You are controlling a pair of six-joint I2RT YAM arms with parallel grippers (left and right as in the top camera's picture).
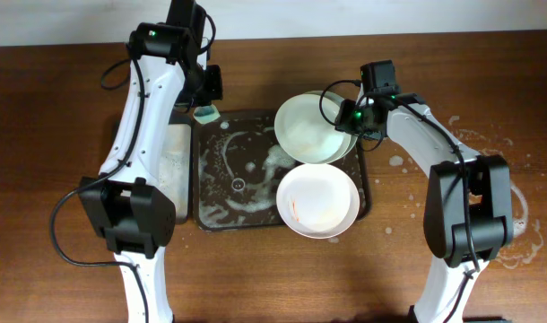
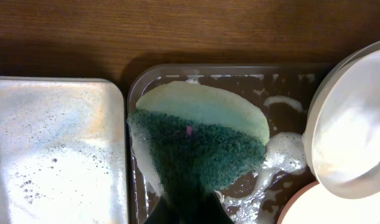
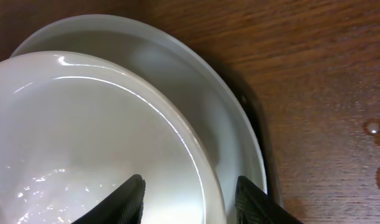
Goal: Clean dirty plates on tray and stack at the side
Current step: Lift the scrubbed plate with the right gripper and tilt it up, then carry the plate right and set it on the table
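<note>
The dark brown tray (image 1: 229, 193), streaked with suds, lies mid-table. A white plate (image 1: 308, 126) lies tilted on a pale blue-green plate (image 1: 349, 146) at the tray's far right corner. A second white plate (image 1: 316, 199) with orange smears sits at the near right. My left gripper (image 1: 208, 94) is shut on a green and yellow sponge (image 2: 202, 143) over the tray's far left corner (image 2: 240, 81). My right gripper (image 3: 193, 202) is open, its fingers either side of the upper plate's rim (image 3: 84, 137), above the lower plate (image 3: 196, 93).
A smaller tray (image 1: 177, 161) with a pale sudsy lining (image 2: 53, 155) lies against the dark tray's left side. Water drops and suds (image 1: 498, 144) are spattered on the wooden table at the right.
</note>
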